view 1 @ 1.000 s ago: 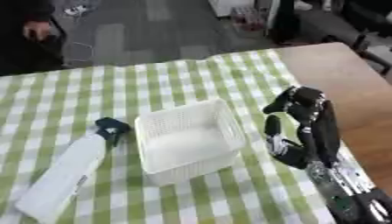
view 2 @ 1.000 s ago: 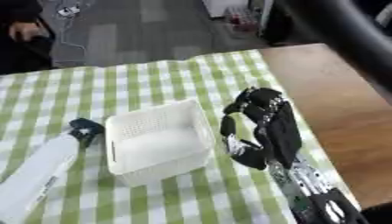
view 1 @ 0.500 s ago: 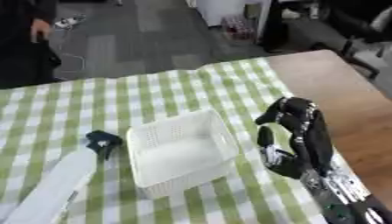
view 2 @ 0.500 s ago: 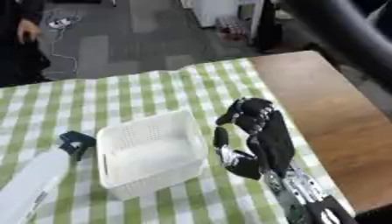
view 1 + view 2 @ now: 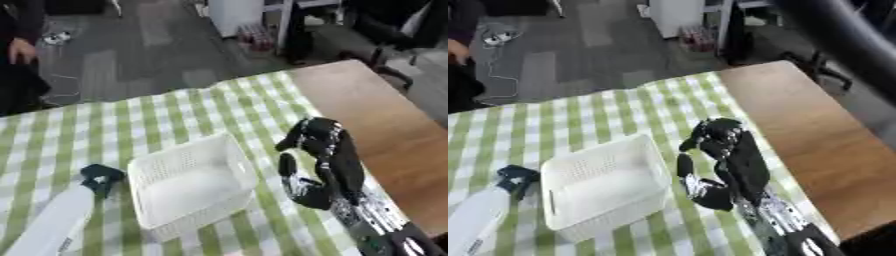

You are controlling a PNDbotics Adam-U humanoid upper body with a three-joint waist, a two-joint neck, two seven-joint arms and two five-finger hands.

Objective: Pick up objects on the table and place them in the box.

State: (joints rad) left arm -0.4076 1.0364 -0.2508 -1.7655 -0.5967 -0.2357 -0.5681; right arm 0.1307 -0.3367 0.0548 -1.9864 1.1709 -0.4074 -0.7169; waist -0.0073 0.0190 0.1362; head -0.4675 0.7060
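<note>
Near the table's front edge, mid-cloth, sits a white perforated box (image 5: 188, 187), nothing visible inside. Just left of it lies a white spray bottle (image 5: 54, 223) with dark nozzle toward the box, running to the front-left corner. Right hand (image 5: 322, 167) hovers just right of the box, fingers curled, holding nothing. Green checked tablecloth (image 5: 166, 120) covers the wooden table (image 5: 376, 110).
</note>
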